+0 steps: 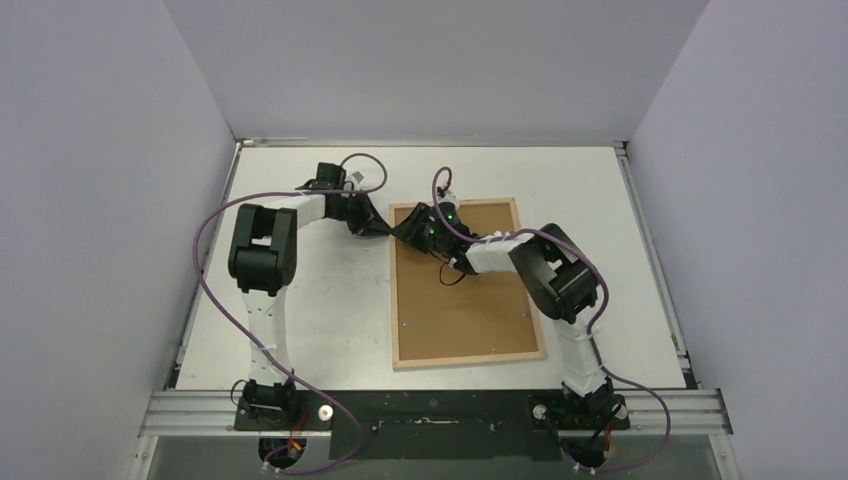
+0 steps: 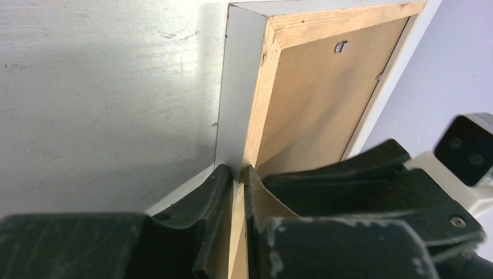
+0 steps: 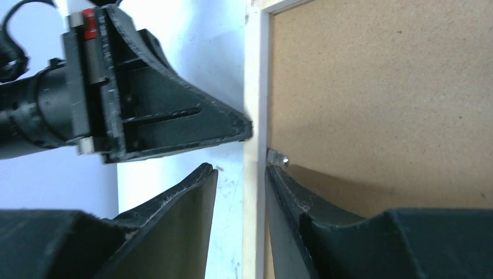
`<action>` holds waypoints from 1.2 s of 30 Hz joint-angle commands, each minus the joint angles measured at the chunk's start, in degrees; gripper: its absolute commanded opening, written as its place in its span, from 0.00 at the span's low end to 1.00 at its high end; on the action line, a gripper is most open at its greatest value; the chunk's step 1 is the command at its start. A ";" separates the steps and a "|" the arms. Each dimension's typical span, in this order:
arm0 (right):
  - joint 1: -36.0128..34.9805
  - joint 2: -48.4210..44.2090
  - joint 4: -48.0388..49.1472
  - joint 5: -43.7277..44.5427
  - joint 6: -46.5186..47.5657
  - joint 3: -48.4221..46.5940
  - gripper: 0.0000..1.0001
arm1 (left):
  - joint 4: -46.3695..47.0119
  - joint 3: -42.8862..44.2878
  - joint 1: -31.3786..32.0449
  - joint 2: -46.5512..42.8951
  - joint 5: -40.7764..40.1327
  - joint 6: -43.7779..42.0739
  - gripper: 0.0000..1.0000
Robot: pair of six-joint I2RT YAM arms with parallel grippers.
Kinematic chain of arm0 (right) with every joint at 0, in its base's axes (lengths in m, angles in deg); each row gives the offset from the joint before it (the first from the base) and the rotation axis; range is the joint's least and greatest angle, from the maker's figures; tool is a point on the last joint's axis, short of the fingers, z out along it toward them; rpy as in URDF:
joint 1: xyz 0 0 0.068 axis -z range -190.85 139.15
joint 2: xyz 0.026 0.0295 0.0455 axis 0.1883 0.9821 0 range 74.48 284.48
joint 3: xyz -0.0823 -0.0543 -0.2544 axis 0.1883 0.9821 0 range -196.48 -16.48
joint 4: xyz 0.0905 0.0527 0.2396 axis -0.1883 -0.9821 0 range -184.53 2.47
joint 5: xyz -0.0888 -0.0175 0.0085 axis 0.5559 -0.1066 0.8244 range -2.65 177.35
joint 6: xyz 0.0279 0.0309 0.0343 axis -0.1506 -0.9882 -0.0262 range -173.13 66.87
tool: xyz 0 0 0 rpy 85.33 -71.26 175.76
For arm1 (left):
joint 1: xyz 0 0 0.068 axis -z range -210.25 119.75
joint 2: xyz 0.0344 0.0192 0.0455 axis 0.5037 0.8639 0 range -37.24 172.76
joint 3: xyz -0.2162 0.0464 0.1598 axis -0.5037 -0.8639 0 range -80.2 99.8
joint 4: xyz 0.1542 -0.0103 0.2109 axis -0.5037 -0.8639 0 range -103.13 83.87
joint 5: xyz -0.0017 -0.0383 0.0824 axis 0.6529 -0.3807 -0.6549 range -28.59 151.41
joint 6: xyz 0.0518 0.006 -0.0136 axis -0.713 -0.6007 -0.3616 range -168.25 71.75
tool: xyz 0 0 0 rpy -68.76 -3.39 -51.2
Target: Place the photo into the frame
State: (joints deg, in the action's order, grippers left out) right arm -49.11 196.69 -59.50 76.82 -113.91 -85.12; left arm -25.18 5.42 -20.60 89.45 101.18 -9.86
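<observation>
Facing down, the frame (image 2: 263, 99), front hidden, edge in left gripper (image 2: 237, 173).

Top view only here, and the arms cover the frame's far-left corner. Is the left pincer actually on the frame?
Observer: Yes. The left pincer is shut on the frame, one finger on each side of its wooden rail.
Operator: And the right one?
Observer: The right pincer straddles that rail but is open. Its outer finger stands clear of the wood.
Operator: Anything by its inner finger?
Observer: A small metal tab sits at that fingertip, at the edge of the board.
</observation>
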 commanded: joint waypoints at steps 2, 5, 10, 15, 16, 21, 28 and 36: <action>2.04 -12.72 -5.53 4.18 4.04 -0.91 0.38 | -2.03 -0.27 0.39 2.45 -2.96 -1.37 0.11; 3.92 -15.44 -11.67 6.82 7.27 -1.65 0.39 | -3.00 1.47 0.29 1.71 -3.01 -1.81 0.20; 6.81 -15.17 -18.44 6.94 10.62 -3.47 0.39 | -4.27 5.64 0.10 1.51 -2.59 -1.04 0.43; 8.30 -13.37 -23.83 4.92 13.35 -6.38 0.40 | -4.09 9.78 0.13 3.27 -3.00 0.06 0.53; 8.56 -12.88 -23.91 4.25 13.51 -6.56 0.40 | -4.60 10.77 0.16 3.74 -3.81 -0.17 0.54; 9.17 -9.72 -22.43 2.27 12.92 -7.39 0.40 | -5.43 11.79 0.65 5.54 -5.33 -1.64 0.54; 9.18 -4.79 -21.35 4.72 11.31 -9.18 0.39 | -8.11 12.79 1.60 7.97 -4.70 -4.98 0.47; 9.09 -0.93 -19.44 6.85 9.00 -8.49 0.39 | -8.27 16.16 1.60 9.63 -4.08 -6.57 0.45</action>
State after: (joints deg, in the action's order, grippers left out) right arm -40.13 193.92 -81.18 81.37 -103.52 -92.31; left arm -31.41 19.04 -19.55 95.99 99.54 -12.83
